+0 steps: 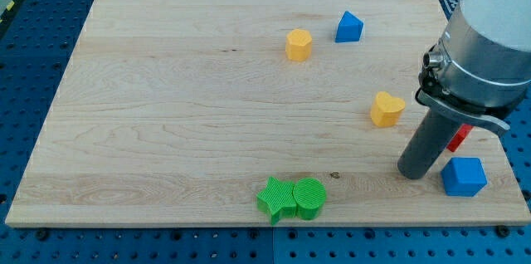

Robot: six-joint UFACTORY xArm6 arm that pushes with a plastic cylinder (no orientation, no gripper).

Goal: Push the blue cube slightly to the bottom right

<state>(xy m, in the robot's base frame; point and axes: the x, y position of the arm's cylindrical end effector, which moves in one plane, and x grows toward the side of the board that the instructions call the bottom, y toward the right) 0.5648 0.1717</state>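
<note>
The blue cube [463,176] lies near the board's bottom right corner. My tip [412,172] rests on the board just left of the cube, a small gap apart from it. The rod rises up to the right into the grey arm body. A red block [459,138] sits just above the blue cube, mostly hidden behind the rod.
A yellow heart [387,109] lies above and left of my tip. A yellow hexagon [299,45] and a blue triangular block [349,27] sit near the view's top. A green star [277,198] touches a green cylinder [309,197] at the bottom edge. The board's right edge [504,152] is close to the cube.
</note>
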